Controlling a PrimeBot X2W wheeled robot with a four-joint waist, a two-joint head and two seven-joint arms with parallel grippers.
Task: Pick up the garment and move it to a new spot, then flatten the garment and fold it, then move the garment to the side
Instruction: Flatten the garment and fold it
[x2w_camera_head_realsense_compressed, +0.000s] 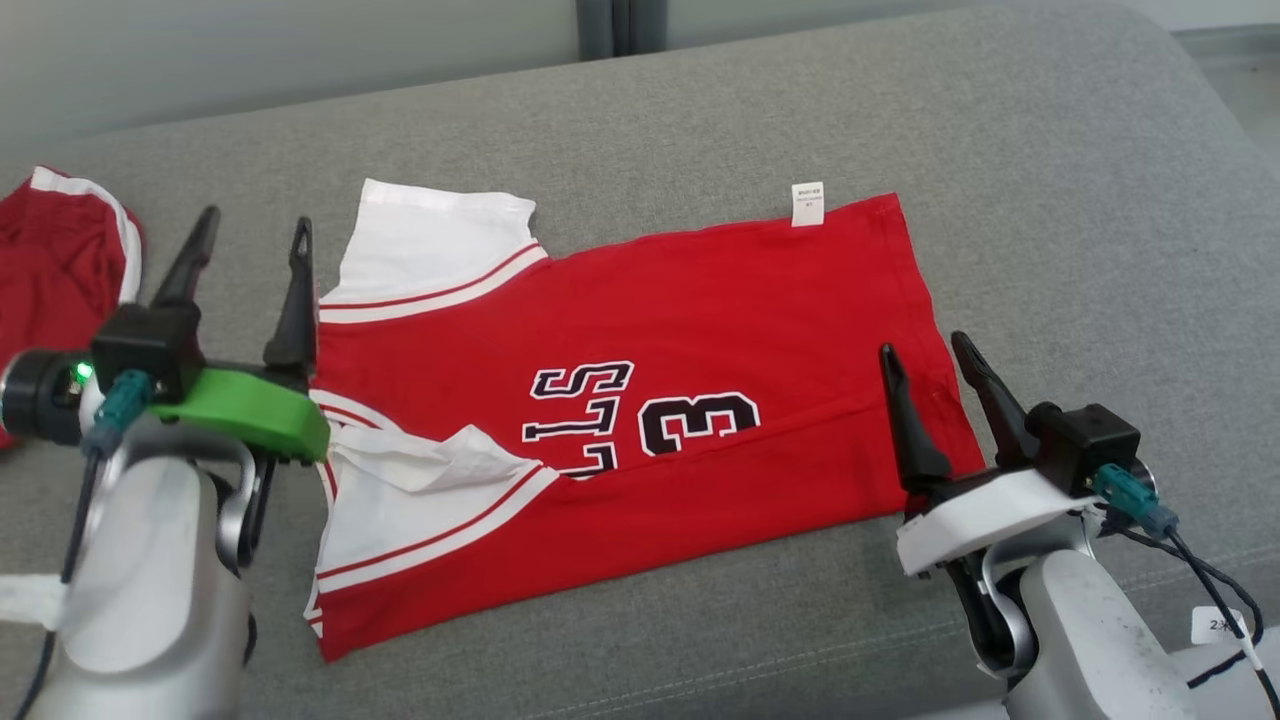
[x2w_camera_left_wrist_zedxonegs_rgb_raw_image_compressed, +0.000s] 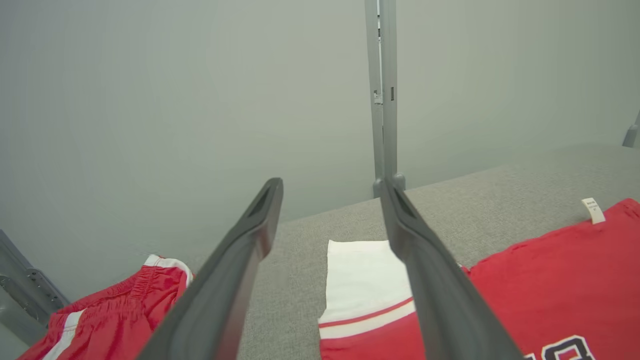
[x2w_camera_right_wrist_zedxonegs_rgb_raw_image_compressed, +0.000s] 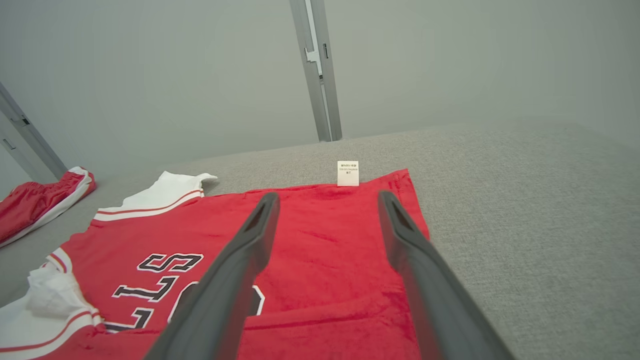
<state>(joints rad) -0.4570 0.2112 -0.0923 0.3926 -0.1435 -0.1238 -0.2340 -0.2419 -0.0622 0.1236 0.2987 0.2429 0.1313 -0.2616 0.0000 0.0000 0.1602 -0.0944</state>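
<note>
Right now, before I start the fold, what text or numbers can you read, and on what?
"LLS": black letters on the red jersey; the lowest L is partly hidden by the fold.
"3": black numeral beside them.
White tag on the jersey's edge: print too small to read.
White sticker at the head view's lower right: too blurred.

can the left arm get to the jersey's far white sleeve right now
Probably yes: the left gripper is open right beside the white sleeve, nothing lies between them on the grey cushion, and the red shorts sit clear on its other side.
</note>
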